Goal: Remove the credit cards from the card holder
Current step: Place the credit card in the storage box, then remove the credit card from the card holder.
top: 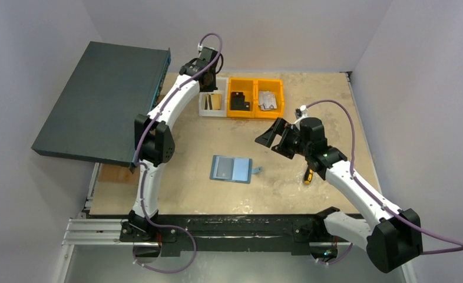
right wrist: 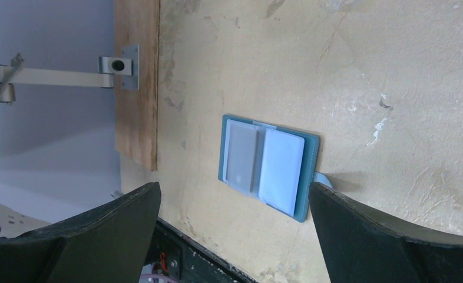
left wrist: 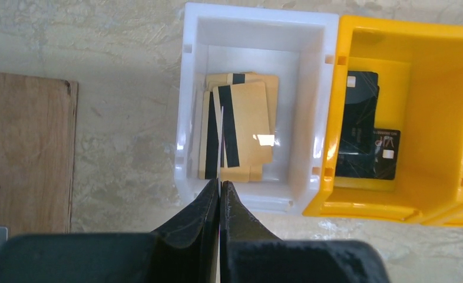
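Note:
The card holder [top: 232, 169] [right wrist: 310, 177] lies open and flat on the table, its light blue pockets facing up. A silvery-grey credit card [right wrist: 242, 156] sits in its left pocket. My right gripper [top: 274, 140] [right wrist: 234, 187] hangs open above the table, to the right of the holder and apart from it. My left gripper [top: 210, 82] [left wrist: 220, 183] is shut on a thin credit card [left wrist: 220, 141], seen edge-on, over the white bin [left wrist: 253, 12]. Gold-tan credit cards [left wrist: 250, 124] with black stripes lie in that bin.
Two yellow bins [top: 255, 113] stand right of the white bin [top: 204, 109]; one holds black cards [left wrist: 359, 118]. A large dark teal box [top: 99, 100] overhangs the table's left side. A wooden board [left wrist: 23, 147] lies under it. A yellow-handled tool [top: 307, 175] sits by the right arm.

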`<state>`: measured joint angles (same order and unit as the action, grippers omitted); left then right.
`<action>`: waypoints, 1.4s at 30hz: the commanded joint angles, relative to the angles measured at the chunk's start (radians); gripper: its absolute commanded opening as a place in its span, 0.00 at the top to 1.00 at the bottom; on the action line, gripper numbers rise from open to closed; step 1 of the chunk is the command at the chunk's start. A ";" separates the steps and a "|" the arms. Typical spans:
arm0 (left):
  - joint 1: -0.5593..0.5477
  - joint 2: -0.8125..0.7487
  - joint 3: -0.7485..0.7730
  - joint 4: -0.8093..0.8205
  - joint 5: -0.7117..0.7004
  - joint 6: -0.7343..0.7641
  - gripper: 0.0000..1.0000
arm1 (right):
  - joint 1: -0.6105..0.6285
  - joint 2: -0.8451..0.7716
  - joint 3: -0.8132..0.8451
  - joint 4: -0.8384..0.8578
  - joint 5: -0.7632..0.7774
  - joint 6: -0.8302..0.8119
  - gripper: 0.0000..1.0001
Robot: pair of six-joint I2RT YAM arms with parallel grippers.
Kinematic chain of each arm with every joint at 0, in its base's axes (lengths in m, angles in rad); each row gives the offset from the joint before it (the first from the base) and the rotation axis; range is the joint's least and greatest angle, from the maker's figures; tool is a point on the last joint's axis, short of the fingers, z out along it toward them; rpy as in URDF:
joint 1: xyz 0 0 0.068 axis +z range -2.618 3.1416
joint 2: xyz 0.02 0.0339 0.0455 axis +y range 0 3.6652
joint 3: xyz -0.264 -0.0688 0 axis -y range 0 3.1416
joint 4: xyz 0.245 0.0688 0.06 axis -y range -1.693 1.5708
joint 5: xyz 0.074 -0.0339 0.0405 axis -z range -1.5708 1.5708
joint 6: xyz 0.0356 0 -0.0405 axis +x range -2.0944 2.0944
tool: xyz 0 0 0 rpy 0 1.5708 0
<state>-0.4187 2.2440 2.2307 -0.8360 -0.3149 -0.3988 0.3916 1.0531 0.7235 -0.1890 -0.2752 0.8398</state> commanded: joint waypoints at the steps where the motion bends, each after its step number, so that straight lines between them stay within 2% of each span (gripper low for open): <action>1: 0.011 0.044 0.082 0.015 -0.050 0.055 1.00 | -0.002 -0.020 0.010 -0.013 0.027 -0.021 0.01; 7: 0.011 0.064 0.083 0.027 -0.059 0.075 0.96 | -0.001 -0.011 0.011 -0.013 0.022 -0.022 0.01; 14: 0.011 0.055 0.085 0.034 -0.052 0.083 0.63 | -0.002 0.003 0.010 -0.002 0.006 -0.025 0.01; 17: 0.011 0.044 0.092 0.035 -0.043 0.084 0.55 | -0.002 0.008 0.008 0.003 0.001 -0.028 0.01; 26: 0.005 -0.051 0.061 0.043 0.038 0.073 0.47 | -0.002 0.039 0.014 0.011 0.001 -0.058 0.01; 34: -0.029 -0.281 -0.147 0.071 0.162 0.006 0.42 | 0.001 0.083 0.022 0.026 0.004 -0.078 0.01; 42: -0.074 -0.605 -0.535 0.111 0.275 -0.076 0.41 | 0.073 0.132 0.034 0.034 0.058 -0.091 0.01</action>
<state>-0.4763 1.7733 1.8366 -0.7616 -0.1242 -0.4114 0.4149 1.1667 0.7235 -0.1940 -0.2684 0.7746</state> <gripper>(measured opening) 0.593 0.987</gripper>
